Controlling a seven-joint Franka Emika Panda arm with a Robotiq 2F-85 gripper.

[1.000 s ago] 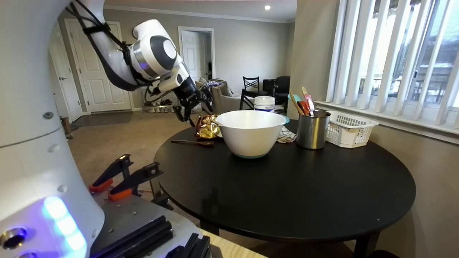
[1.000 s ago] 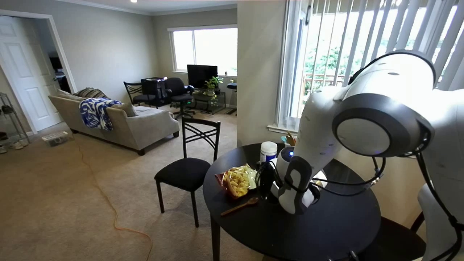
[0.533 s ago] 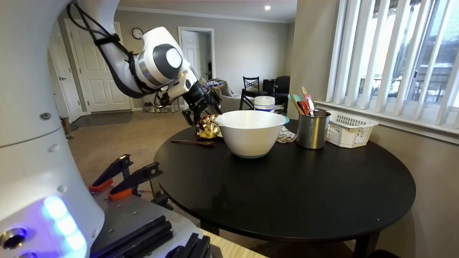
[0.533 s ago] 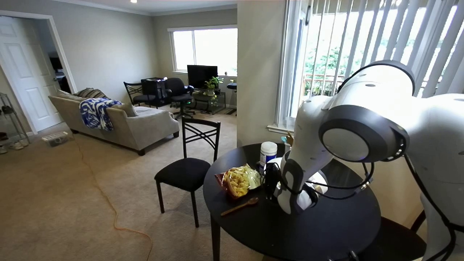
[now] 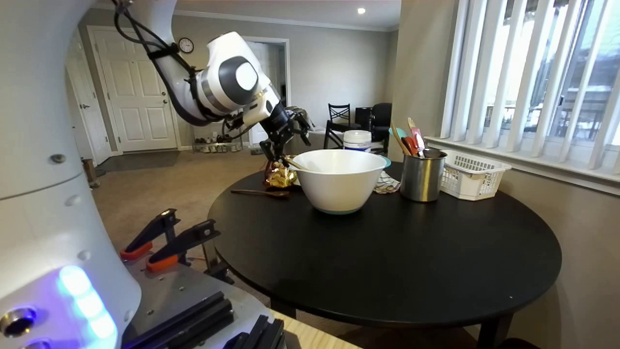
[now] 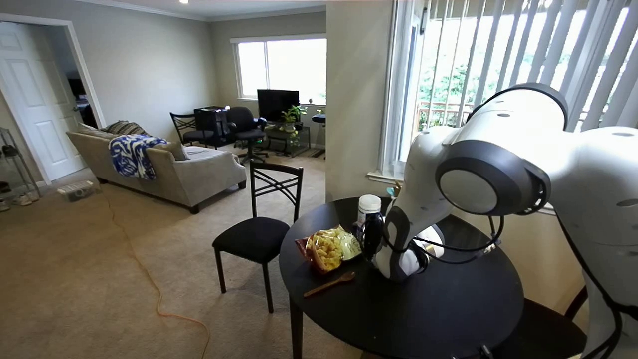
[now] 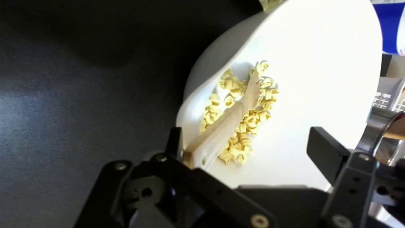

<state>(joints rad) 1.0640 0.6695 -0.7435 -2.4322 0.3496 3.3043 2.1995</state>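
1. As the wooden utensil (image 7: 229,125) leans inside the bowl (image 7: 316,79), head in the pasta (image 7: 250,122) and handle poking past the rim, the gripper (image 7: 246,144) stands spread with nothing pinched, one jaw just beside the handle; whether they touch, I cannot tell.
2. A lopsided closing could shove the handle or tilt the bowl.
3. Near the bowl sit the bag (image 6: 326,249), the jar (image 5: 357,138) and the metal can (image 5: 423,177), likely snags for a wide swing.
4. Between the bowl and the edge of the table (image 5: 397,257) lies the brown spoon (image 6: 327,285); more moving room seems to lie on the bowl's side away from the jar.
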